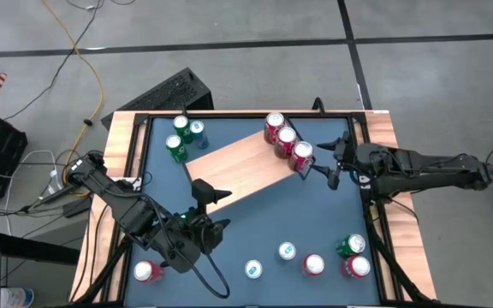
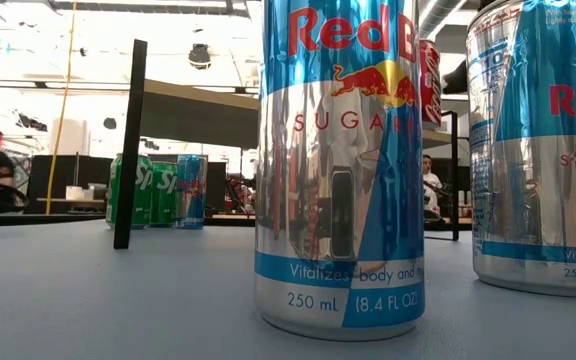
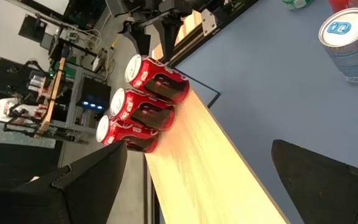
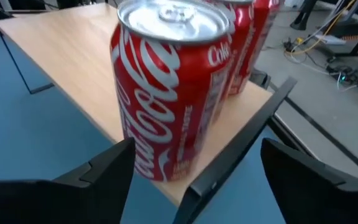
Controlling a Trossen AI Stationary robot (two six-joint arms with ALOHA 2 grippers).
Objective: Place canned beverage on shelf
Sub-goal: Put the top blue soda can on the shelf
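The shelf (image 1: pixel 238 171), a light wood board on thin black legs, lies slantwise across the middle of the blue table. Three red cola cans (image 1: pixel 286 139) stand upright in a row on its right end. My right gripper (image 1: pixel 325 162) is open just right of the nearest of these cans (image 4: pixel 169 87), which stands at the shelf's corner. Its fingers (image 4: pixel 98 177) stand short of the can on either side, apart from it. My left gripper (image 1: pixel 212 211) hovers open at the shelf's near left end, with nothing between its fingers (image 3: pixel 92 180).
Green and blue cans (image 1: pixel 182 137) stand at the table's far left. Several more cans stand along the near edge: red (image 1: pixel 148 271), silver-blue (image 1: pixel 253 269), (image 1: pixel 287 251), red (image 1: pixel 313 264) and green (image 1: pixel 352 245). A black shelf leg (image 4: pixel 241 143) crosses in front of my right gripper.
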